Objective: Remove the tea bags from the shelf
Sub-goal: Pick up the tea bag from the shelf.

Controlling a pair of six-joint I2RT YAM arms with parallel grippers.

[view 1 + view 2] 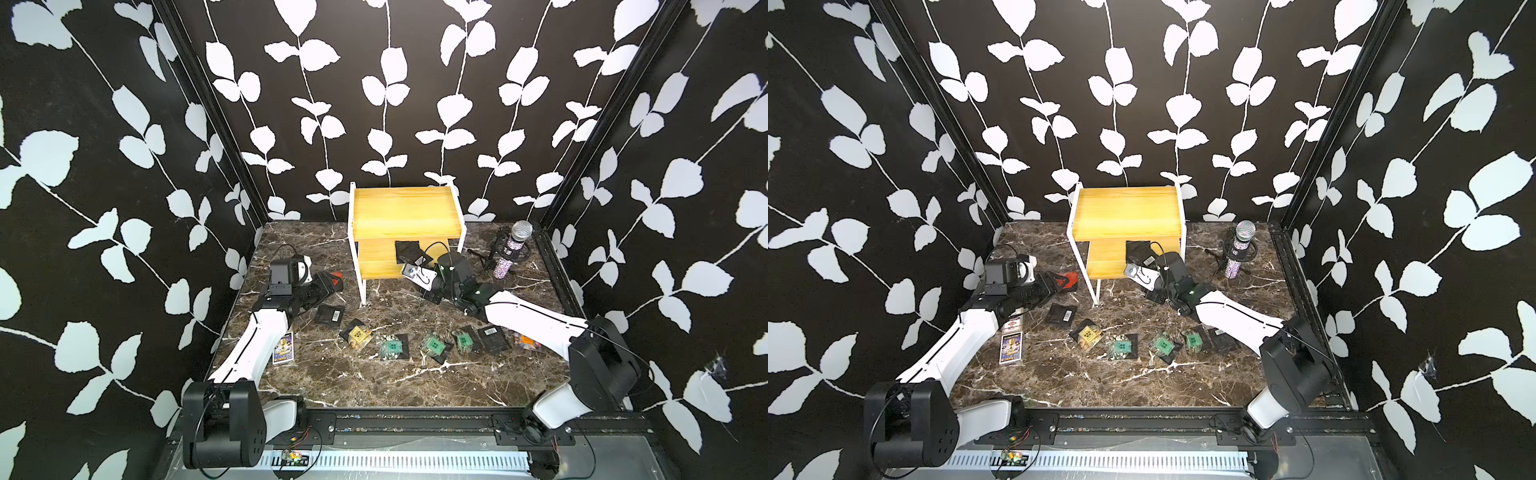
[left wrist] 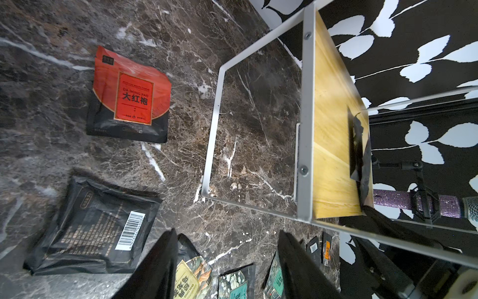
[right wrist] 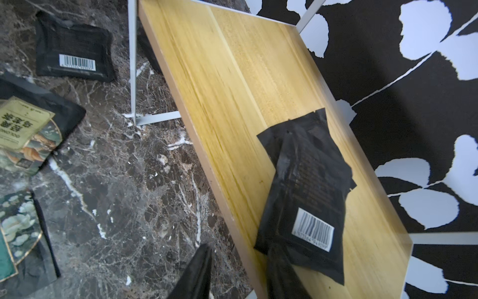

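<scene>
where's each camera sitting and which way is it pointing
Top views: high in front, looking down on the table, shelf, left arm and right arm.
Left wrist: on the left arm, facing the shelf's side; left fingers show.
Right wrist: on the right arm, facing the shelf's tea bag; right fingers show.
Shared: that tea bag, in all views.

Black leaf-print walls [image 1: 104, 187], marble tabletop [image 1: 374, 382]

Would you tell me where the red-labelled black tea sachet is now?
The red-labelled sachet lies on the marble table, left of the yellow shelf, just beyond the left gripper, in both top views.
</scene>
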